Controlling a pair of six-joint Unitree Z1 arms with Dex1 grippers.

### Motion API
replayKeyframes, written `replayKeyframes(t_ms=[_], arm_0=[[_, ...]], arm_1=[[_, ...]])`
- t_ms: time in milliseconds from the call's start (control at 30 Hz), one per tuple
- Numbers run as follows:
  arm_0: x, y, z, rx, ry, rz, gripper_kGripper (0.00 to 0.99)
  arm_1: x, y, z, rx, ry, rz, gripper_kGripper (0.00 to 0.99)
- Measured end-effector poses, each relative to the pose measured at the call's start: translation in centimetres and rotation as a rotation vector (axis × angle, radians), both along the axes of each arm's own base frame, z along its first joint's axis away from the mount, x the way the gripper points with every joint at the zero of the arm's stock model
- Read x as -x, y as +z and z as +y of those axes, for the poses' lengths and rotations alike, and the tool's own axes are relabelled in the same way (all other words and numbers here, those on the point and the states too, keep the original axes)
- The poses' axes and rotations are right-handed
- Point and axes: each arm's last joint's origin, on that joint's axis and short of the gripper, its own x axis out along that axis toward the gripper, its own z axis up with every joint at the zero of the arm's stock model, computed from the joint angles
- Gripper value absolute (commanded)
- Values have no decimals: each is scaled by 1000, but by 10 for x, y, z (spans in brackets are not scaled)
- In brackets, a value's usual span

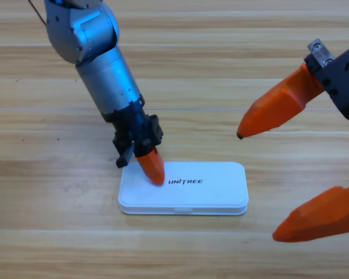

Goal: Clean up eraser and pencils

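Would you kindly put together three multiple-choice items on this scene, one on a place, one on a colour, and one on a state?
1. Where is the left gripper?
A. on the left end of the white case
B. at the table's near edge
C. beside the right gripper

2. What colour are the gripper jaws?
A. blue
B. orange
C. green

3. In what state is the white case?
A. lid open
B. lid shut
C. standing on its side

Answers: 1 A, its orange tip rests on the lid's left end; 2 B, both grippers show orange jaws; 3 B, the lid with its lettering lies flat over the base, no inside showing.
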Motion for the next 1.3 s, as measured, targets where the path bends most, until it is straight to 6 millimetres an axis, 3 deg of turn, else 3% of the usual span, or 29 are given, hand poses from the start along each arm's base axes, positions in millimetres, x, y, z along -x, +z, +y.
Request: replayKeyframes(t_ms=[267, 300, 367, 400, 433, 633, 767, 900, 1033, 1300], arm_0=[[8, 8, 0, -4, -2, -13, 0], [10, 11, 0, -10, 0, -11, 209], [16, 19, 2, -24, 3, 5, 795], [20, 27, 3, -28, 2, 10, 954], [24, 39, 5, -25, -1, 5, 989], [66, 138, 28, 113, 37, -138, 990], [108, 178, 46, 190, 21, -183, 990], [149, 202, 61, 264, -12, -195, 990], [174, 223, 69, 322, -23, -222, 990], [177, 225, 70, 310, -16, -236, 990]], arm_1=[[0, 0, 0, 0, -3, 4, 990], [0, 0, 0, 1, -4, 4, 990], [0, 0, 0, 1, -4, 5, 990], [0, 0, 0, 1, -4, 5, 990], [0, 0, 0, 1, -4, 5, 990], [0, 0, 0, 1, -5, 5, 990], [0, 0, 0, 1, -7, 8, 990], [0, 0, 0, 2, -12, 14, 990], [0, 0, 0, 2, -14, 15, 990], [0, 0, 0, 3, -14, 16, 990]])
